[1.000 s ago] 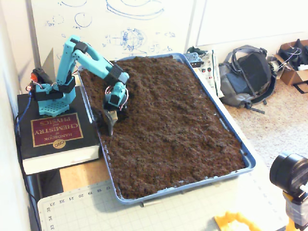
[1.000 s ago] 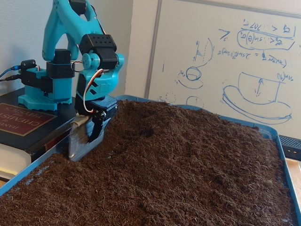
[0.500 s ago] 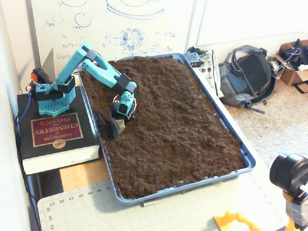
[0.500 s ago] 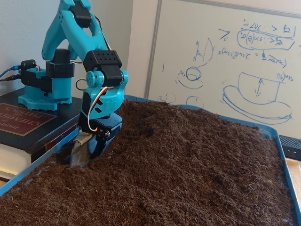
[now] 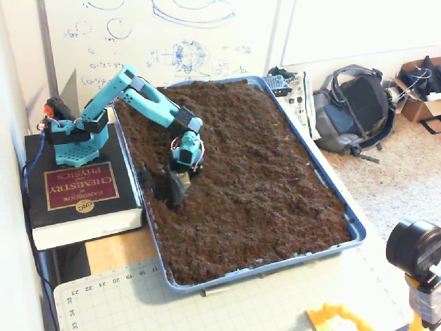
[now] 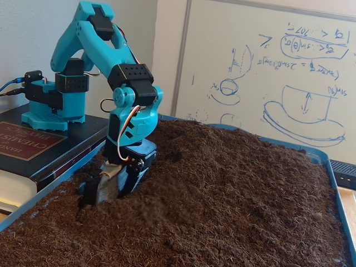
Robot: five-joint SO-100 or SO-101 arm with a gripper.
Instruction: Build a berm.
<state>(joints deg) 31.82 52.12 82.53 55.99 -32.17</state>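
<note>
Brown, crumbly soil fills my blue tray (image 5: 355,233) from wall to wall, and as far as I can judge no proper berm stands in it yet. The nearest thing to one is the broad swell of soil (image 6: 233,183) that rises through the middle of the bed in a fixed view, too wide and flat to call a ridge.

This stuff will not be lifted as a piece. It looks light, dry and fibrous, with nothing to pinch. I expect it to spill off any edge and slump back once heaped, so it wants pushing in low, shallow strokes, taken from the flat margin and driven toward one line.

My arm (image 5: 148,103) reaches out from its base on the big book (image 5: 76,196) beside the tray.

Smallest is my claw (image 5: 177,193), sunk tip-first in the soil near the tray's book side, with a flat blade (image 6: 107,186) fixed at the front. Whether the jaws are apart or together I cannot tell.
</note>
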